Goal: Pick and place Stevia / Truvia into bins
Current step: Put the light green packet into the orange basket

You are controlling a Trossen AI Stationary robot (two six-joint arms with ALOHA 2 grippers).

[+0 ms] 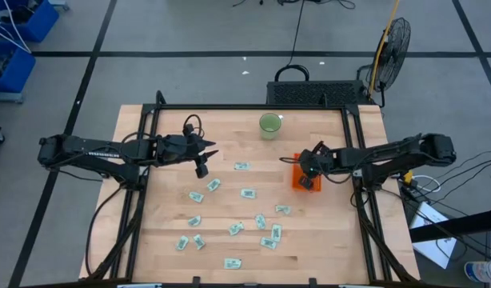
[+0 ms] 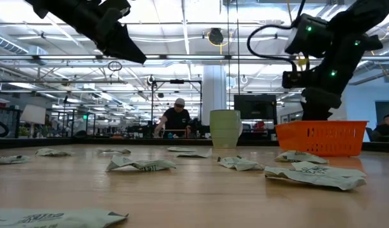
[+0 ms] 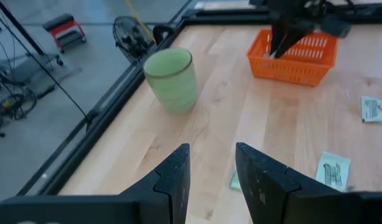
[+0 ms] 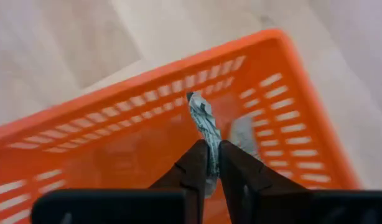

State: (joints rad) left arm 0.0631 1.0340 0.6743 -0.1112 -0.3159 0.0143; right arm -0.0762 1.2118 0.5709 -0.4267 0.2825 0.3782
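Right over the orange bin (image 4: pixel 147 155), the right gripper (image 4: pixel 213 155) pinched one Stevia sachet (image 4: pixel 203 124) upright between nearly closed fingers; best to spread them fully so it dropped clear inside. Farther off, the left gripper (image 1: pixel 204 154) hovered spread above the scattered sachets (image 1: pixel 229 216).

Grey floor (image 1: pixel 189 32) crossed with dark tape lines. A black fan (image 1: pixel 393 42) stands nearby. Strip lights (image 2: pixel 182 25) glare overhead; a person (image 2: pixel 176 119) works beyond.
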